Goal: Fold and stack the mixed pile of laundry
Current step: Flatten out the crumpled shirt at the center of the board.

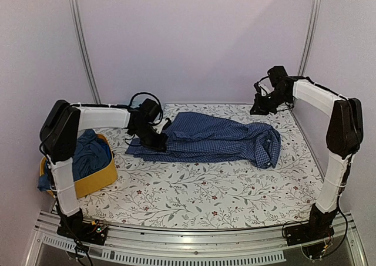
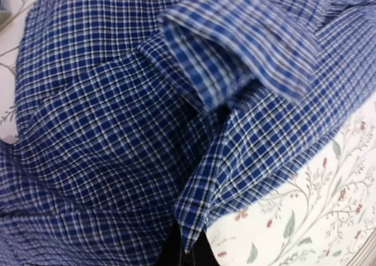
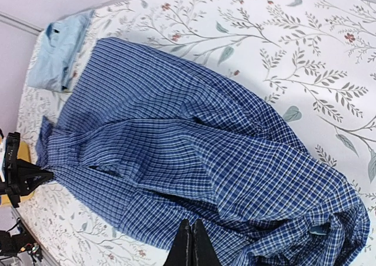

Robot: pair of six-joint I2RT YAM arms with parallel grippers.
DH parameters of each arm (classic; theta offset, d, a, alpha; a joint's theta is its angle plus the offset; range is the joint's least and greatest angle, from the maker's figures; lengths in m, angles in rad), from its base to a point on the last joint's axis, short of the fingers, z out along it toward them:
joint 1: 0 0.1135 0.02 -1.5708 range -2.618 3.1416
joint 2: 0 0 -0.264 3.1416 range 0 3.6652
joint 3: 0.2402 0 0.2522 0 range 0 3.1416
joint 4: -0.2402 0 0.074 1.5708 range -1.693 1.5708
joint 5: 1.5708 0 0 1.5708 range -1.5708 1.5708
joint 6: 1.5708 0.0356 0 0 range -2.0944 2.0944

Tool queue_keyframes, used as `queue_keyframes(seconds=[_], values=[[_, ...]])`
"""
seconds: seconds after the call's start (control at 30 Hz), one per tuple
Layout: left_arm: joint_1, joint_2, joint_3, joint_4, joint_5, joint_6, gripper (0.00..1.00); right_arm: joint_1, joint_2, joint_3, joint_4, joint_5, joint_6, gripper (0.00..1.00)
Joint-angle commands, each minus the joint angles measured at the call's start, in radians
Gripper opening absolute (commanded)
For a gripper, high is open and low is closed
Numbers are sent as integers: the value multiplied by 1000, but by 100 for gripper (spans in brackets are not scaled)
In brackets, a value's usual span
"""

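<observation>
A navy-and-white checked shirt [image 1: 211, 138] lies crumpled and spread across the middle of the table. It fills the left wrist view [image 2: 117, 131] and the right wrist view [image 3: 176, 154]. My left gripper [image 1: 155, 140] is low at the shirt's left end, and its fingers [image 2: 188, 255] are shut on a hem corner. My right gripper [image 1: 259, 106] hangs high at the back right, well above the shirt. Its fingers [image 3: 191, 245] are pressed together and empty. A folded light blue T-shirt [image 3: 59, 51] lies flat beyond the shirt's far left corner.
A yellow fabric basket [image 1: 97, 181] stands at the left edge and holds dark blue and teal clothes [image 1: 88, 154]. The floral table cover [image 1: 194, 189] spreads in front of the shirt. Walls and metal posts close in the back and sides.
</observation>
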Motion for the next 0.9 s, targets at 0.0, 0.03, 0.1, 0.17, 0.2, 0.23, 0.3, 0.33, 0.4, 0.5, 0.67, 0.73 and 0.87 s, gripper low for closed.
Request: queue_keyframes(seconds=[0.0,0.03,0.1,0.17,0.2,0.23,0.3,0.33,0.4,0.5,0.67,0.73,0.87], values=[[-2,-256,-127,54,46,13,0,-5,-210,-99,-16,-122,19,0],[-12,-309,-164,67,49,16,0,-4,-252,-164,-10,-136,36,0],[-43,-391,-243,72,61,27,0,-5,-391,-316,15,-152,77,0],[-96,-461,-301,52,119,62,0,-7,-488,-441,16,-139,111,0],[-141,-501,-327,40,125,95,0,-15,-522,-490,16,-135,125,0],[-205,-535,-354,25,105,120,0,-21,-565,-531,18,-132,130,3],[-337,-580,-394,-15,87,147,0,-32,-596,-588,26,-140,139,28],[-387,-589,-405,-42,68,152,0,-34,-597,-603,33,-147,141,39],[-480,-588,-422,-97,21,157,0,-35,-582,-620,57,-146,139,50],[-604,-551,-448,-151,-101,179,0,-35,-513,-589,73,-104,127,63],[-654,-455,-433,-147,-216,178,1,-36,-318,-446,76,-77,104,67],[-649,-431,-418,-142,-235,172,1,-35,-240,-389,69,-74,102,69],[-636,-407,-391,-125,-240,158,6,-12,-100,-284,19,-69,82,73]])
